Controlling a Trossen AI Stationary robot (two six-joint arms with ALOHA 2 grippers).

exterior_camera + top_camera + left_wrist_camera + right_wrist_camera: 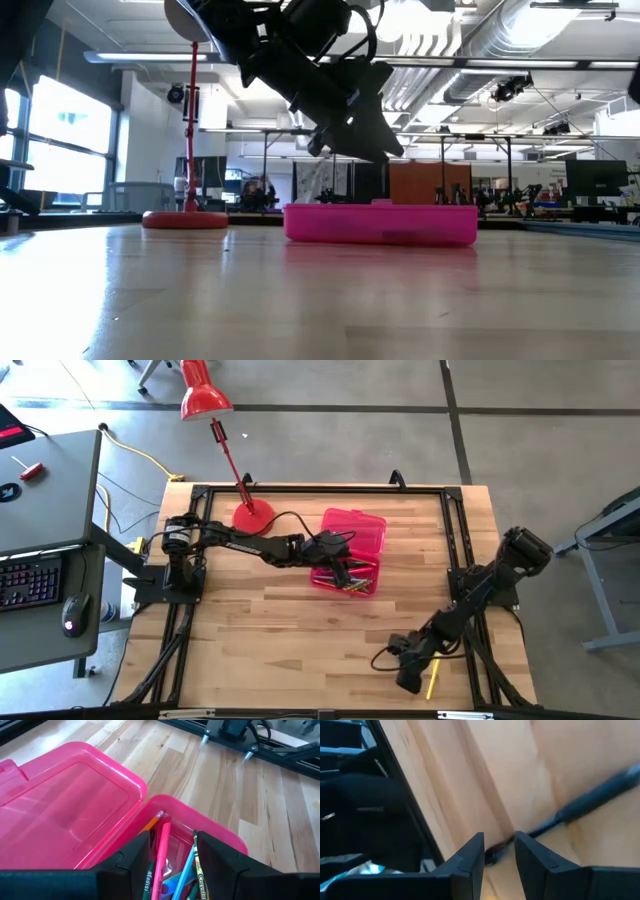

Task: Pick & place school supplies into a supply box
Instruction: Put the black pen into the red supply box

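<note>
The middle of the desk (300,650) is bare wood, from the supply box (352,550) down to the near edge. The box's open tray is blocked from above by the left pincer (172,862), whose fingers stand apart over the pens (162,855). The far left corner is taken by a red lamp (240,480). The near right corner is occupied by the right pincer (408,678), beside a yellow pencil (433,682).
</note>
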